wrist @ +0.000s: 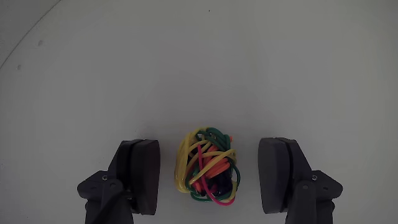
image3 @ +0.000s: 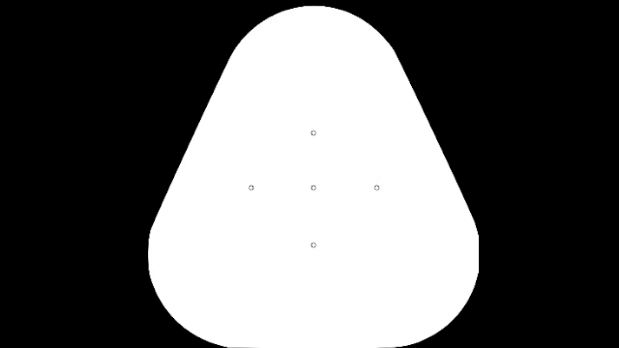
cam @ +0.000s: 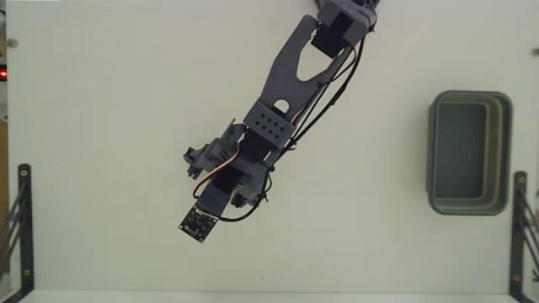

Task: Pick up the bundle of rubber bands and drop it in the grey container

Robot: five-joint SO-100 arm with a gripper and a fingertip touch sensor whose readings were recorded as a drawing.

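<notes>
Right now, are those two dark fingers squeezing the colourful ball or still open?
Open. In the wrist view the fingers stand on either side of the ball, with bare table showing in the gaps, so nothing is gripped.

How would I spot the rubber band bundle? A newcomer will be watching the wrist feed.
In the wrist view, find the two dark fingers at the bottom. The bundle of rubber bands lies on the white table between them: the only colourful thing, mostly yellow.
</notes>
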